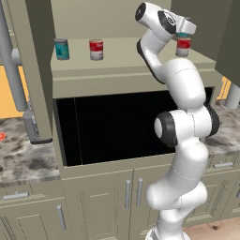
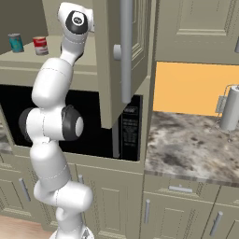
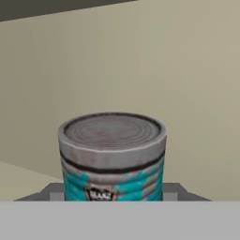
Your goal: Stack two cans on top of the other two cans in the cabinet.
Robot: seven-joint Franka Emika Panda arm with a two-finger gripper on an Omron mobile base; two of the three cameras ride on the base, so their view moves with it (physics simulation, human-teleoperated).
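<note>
The teal can (image 3: 112,159) has a dull, scuffed metal lid with ringed grooves and a worn, patchy label; behind it the cabinet (image 3: 178,79) back is plain matt beige; below the cabinet, the counter (image 2: 186,144) looks like mottled polished stone.
</note>
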